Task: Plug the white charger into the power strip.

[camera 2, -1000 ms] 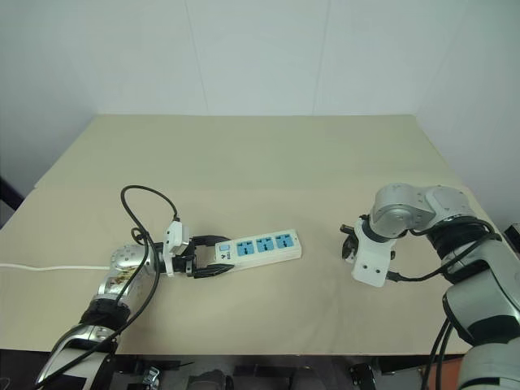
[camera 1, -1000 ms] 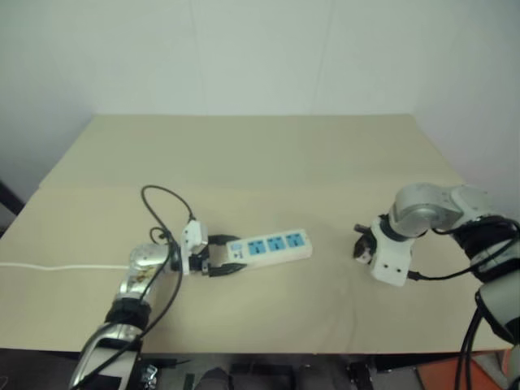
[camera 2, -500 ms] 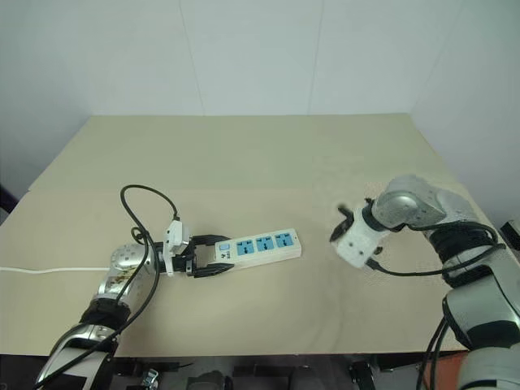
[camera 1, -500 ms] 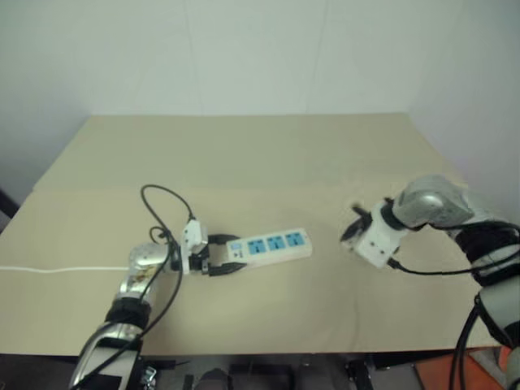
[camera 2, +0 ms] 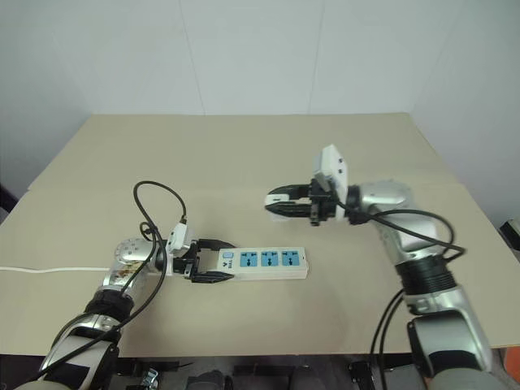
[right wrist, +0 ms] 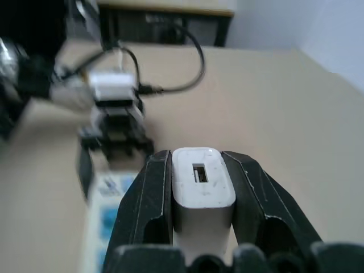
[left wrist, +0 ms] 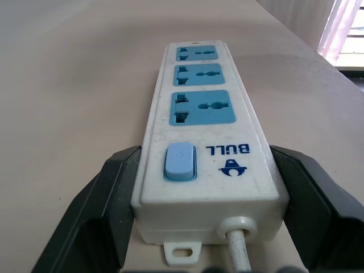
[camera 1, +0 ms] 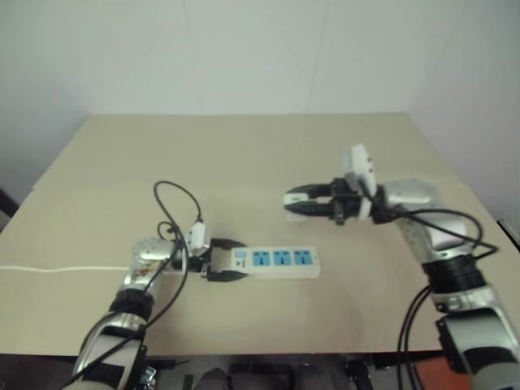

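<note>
The power strip (camera 2: 264,262) lies on the table, a long white bar with three blue socket faces (left wrist: 202,106) turned up. My left gripper (camera 2: 213,261) is shut on its switch end, one black finger (left wrist: 108,193) on each long side, and the cord (left wrist: 238,250) comes out between them. My right gripper (camera 2: 272,201) hangs above the table behind the strip, pointing left. It is shut on the white charger (right wrist: 202,182), whose port end faces the wrist camera. The charger (camera 1: 294,207) is clear of the strip.
A thin white cord (camera 2: 49,268) runs from the strip off the table's left edge. Black cables loop above my left wrist (camera 2: 150,195). The tan table (camera 2: 244,154) stretches back to a white wall, and its front edge is close below the strip.
My right arm has swung up and to the left with the charger, and its gripper has rolled over to point left. The left gripper has turned the strip a little, so it lies more level.
</note>
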